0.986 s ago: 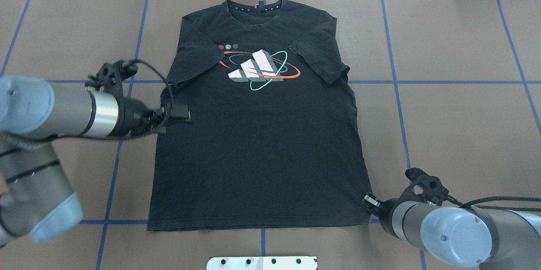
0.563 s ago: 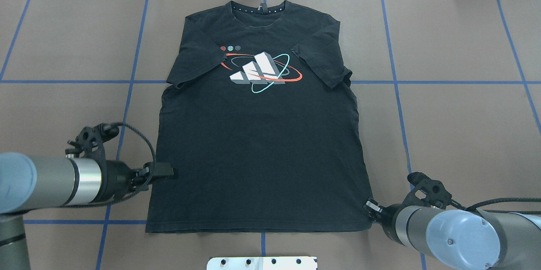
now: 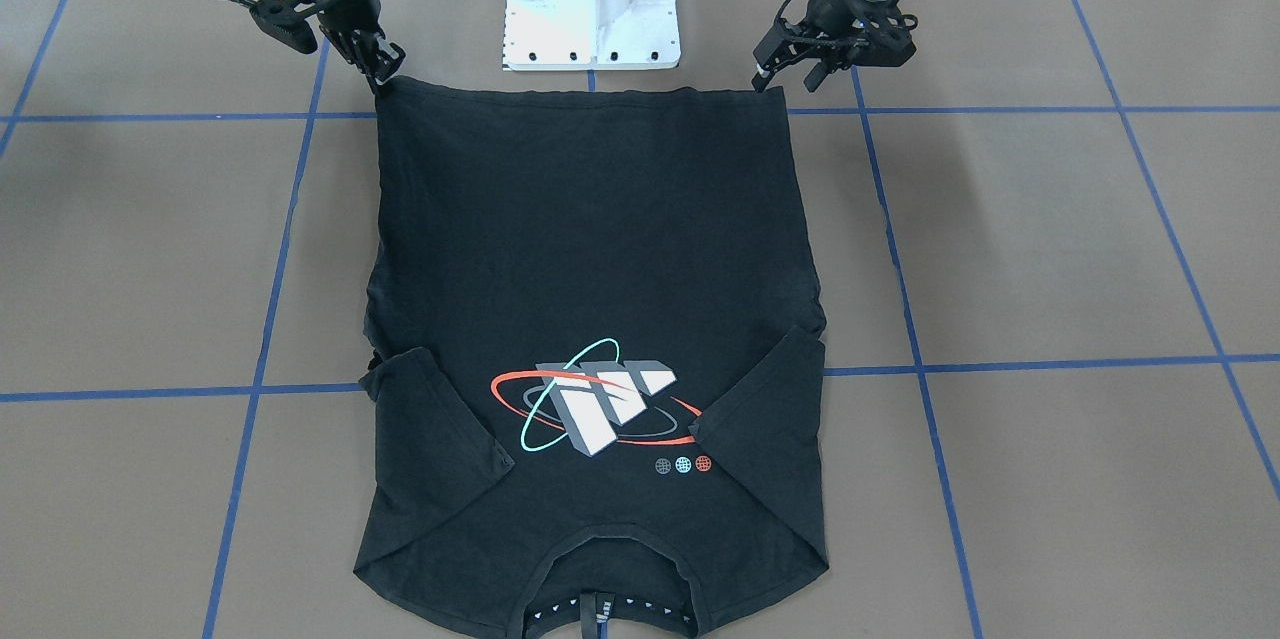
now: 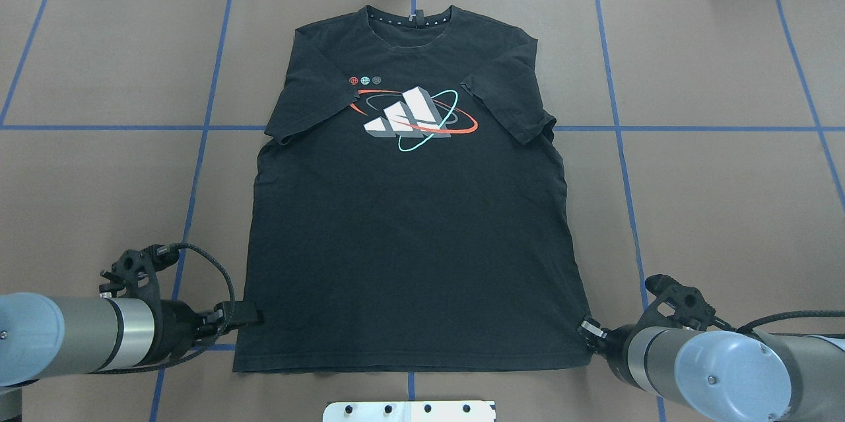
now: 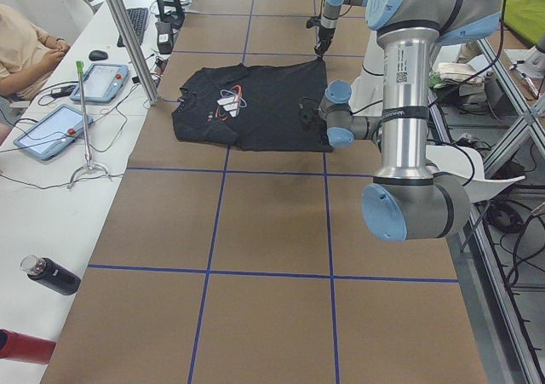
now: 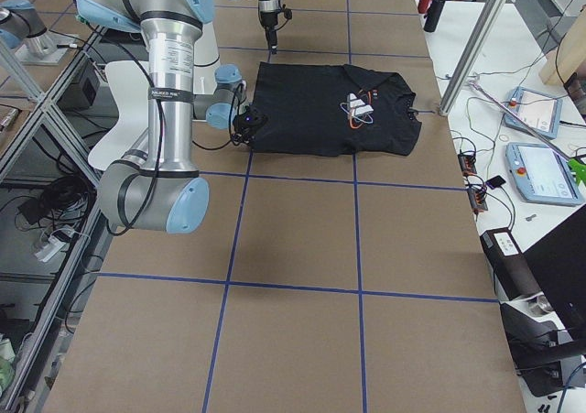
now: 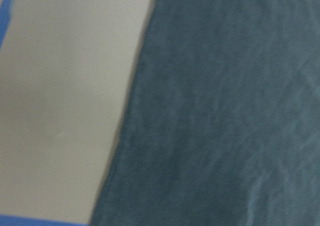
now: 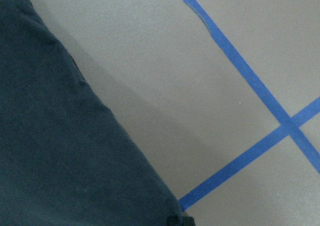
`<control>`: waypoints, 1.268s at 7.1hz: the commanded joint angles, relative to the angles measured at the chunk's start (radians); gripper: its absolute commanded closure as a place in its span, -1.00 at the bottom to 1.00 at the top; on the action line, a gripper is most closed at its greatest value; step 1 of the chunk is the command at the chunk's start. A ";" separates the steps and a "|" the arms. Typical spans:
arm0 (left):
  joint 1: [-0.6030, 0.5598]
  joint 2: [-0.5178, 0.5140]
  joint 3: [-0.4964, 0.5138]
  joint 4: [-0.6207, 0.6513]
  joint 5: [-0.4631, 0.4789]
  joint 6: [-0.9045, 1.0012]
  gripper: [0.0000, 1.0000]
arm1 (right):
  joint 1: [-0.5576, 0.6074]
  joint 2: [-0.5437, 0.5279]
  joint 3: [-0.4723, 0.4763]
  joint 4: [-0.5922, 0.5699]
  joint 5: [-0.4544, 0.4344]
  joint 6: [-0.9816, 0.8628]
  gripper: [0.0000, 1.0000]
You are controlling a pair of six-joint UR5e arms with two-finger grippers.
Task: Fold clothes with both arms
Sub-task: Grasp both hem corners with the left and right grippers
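T-shirt (image 4: 409, 224) lay flat, graphic up, mid-tabletop (image 4: 726, 211), hem by robot-side edge. Right claw (image 4: 583, 329) pinched hem corner. Left claw (image 4: 249, 317) at other corner, open and empty. Soft, light, limp: best taken by hem corners.

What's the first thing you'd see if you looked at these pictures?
A big black T-shirt lies flat in the middle of the brown table, with a bright red, teal and white picture on its chest. A robot hand sits by each bottom corner: the left hand and the right hand.
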 commanded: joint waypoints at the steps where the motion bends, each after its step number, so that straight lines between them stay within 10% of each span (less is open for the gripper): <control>1: 0.055 0.006 0.022 0.001 0.006 -0.018 -0.88 | -0.001 -0.001 0.000 0.000 0.000 0.000 1.00; 4: 0.098 0.002 0.051 0.000 0.009 -0.081 -0.20 | 0.000 -0.003 0.003 -0.001 -0.001 0.000 1.00; 9: 0.098 -0.003 0.074 -0.002 0.011 -0.081 -0.13 | 0.000 -0.003 0.005 0.000 -0.006 0.000 1.00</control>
